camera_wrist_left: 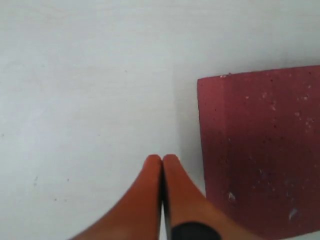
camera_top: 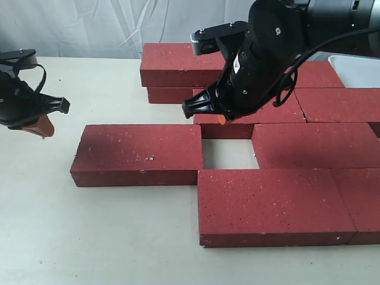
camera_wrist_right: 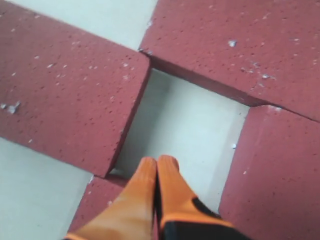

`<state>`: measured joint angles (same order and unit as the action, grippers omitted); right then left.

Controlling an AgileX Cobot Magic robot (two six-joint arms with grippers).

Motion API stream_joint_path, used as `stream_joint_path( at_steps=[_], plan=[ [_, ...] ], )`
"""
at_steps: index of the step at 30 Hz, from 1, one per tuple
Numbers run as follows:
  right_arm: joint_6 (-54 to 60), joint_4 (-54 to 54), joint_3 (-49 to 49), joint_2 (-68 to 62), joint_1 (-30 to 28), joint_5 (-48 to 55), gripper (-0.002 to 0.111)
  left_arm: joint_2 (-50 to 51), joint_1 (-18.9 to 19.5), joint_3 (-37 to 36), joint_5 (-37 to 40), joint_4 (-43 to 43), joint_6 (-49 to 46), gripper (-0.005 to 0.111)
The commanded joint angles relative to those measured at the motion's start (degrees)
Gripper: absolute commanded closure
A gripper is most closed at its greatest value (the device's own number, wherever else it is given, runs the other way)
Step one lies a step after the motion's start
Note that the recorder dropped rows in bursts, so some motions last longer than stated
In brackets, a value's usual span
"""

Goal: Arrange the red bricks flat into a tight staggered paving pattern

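Plainly, both my pincers were pressed together and pinched nothing. The right pincer (camera_wrist_right: 157, 161) hung tip-down over a square gap (camera_top: 227, 153) in the paving. The left pincer (camera_wrist_left: 161, 159) hovered over bare table (camera_top: 89, 237), just beside the outer short end of the loose brick (camera_top: 139, 154).

The red bricks (camera_top: 273, 205) lay flat on the table, most of them packed in staggered rows on my right side, with two more stacked at the back. The loose brick sat at the left edge of the pattern. Its inner end bordered the gap, and in my right wrist view it looked a little skewed against its neighbours.

I judged these to be heavy, rigid blocks that would not flex or squash. Their rough matte faces would give my fingertips good purchase rather than slip. The broad top face looked too wide for my jaws, so lifting one by pinching it seemed a poor bet.

Sliding seemed better. I would set closed fingertips low against the loose brick's outer short end, near its middle, so it travelled straight instead of pivoting. The table looked smooth enough for that. Corners might chip or catch on a neighbour's edge, so I reckoned a slow, square push was called for.
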<state>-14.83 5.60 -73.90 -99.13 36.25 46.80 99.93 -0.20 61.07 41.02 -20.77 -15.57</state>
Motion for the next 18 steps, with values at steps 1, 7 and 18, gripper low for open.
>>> stream_joint_path(
  at_steps=[1,7,18],
  plan=[
    [7.3,-6.0,-0.1,1.5,-0.2,1.5,0.108,-4.1,-1.9,-2.3,1.8,3.4,3.1,0.107],
    [7.3,-7.4,-0.1,1.5,-0.2,0.9,0.108,-5.1,-5.0,-4.9,-3.9,6.6,6.2,0.107],
    [7.2,-10.2,-0.1,-2.0,-0.3,-0.6,0.108,-5.2,-5.1,-4.9,-6.3,2.9,6.4,0.107]
  ],
)
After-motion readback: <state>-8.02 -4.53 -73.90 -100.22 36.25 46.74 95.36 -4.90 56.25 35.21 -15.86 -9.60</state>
